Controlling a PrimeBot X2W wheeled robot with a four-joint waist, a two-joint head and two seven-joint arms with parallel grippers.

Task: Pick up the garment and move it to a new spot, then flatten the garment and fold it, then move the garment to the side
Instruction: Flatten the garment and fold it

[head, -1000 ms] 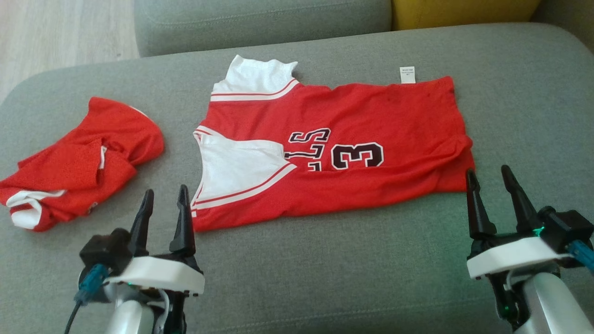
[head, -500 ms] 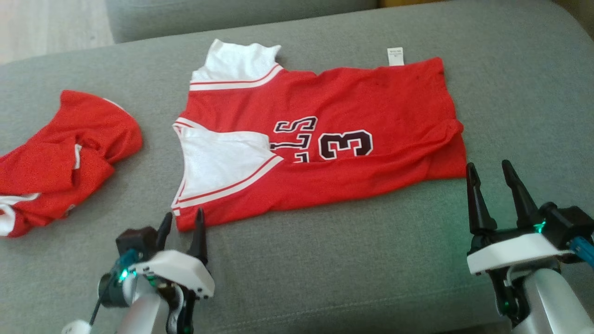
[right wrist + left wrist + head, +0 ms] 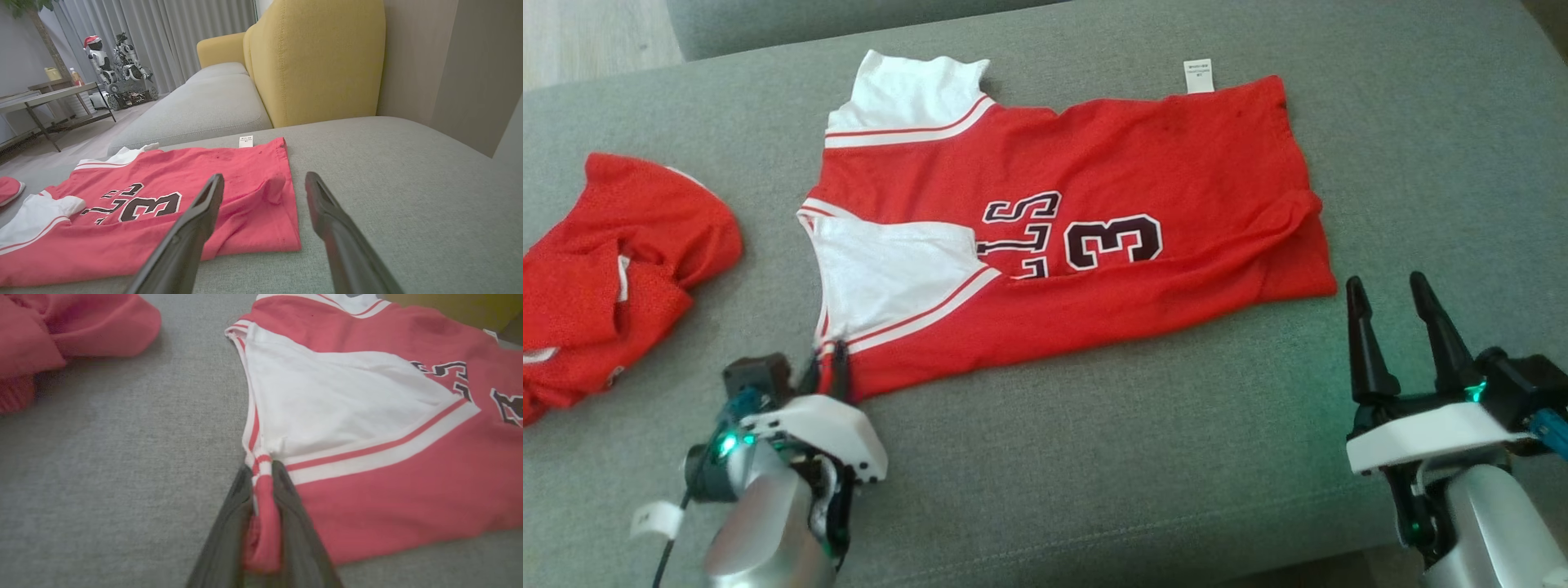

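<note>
Head view: the jersey (image 3: 1094, 188) lies spread flat across the middle of a grey woven cushion (image 3: 1094, 474), shoulders toward the left and hem toward the right. It is red mesh with white shoulder parts, red-and-white trim, and dark letters and a "3" outlined in white. A small white label (image 3: 1198, 75) sticks out past its far edge. The near long edge is folded over in a soft ridge. A crumpled red heap (image 3: 605, 269) with white trim sits well apart at the left. The left tool (image 3: 829, 363) is at the jersey's near left corner, its dark tips on the striped edge. The right tool (image 3: 1392, 318) stands just off the near right corner, its tapered fingers spread, touching nothing.

Left wrist view: the left tool (image 3: 261, 473) is closing on the jersey (image 3: 388, 490). A bunched roll of red cloth with striped trim lies between the two dark fingers (image 3: 229, 531). Beyond it a smooth white triangular panel (image 3: 335, 400) is bordered by a red-and-white band. The heap (image 3: 61, 326) is at the upper left on the coarse cushion (image 3: 122, 477).

Right wrist view: the right tool (image 3: 263, 177) is released, jaws wide, above the jersey's (image 3: 184, 228) hem corner. The hem is rumpled into a raised fold. The label (image 3: 245, 141) lies on the cushion (image 3: 388, 196). Behind rises a rounded yellow fabric backrest (image 3: 314, 61), and farther off stand a toy robot (image 3: 118, 69) and pleated grey curtain (image 3: 163, 32).
</note>
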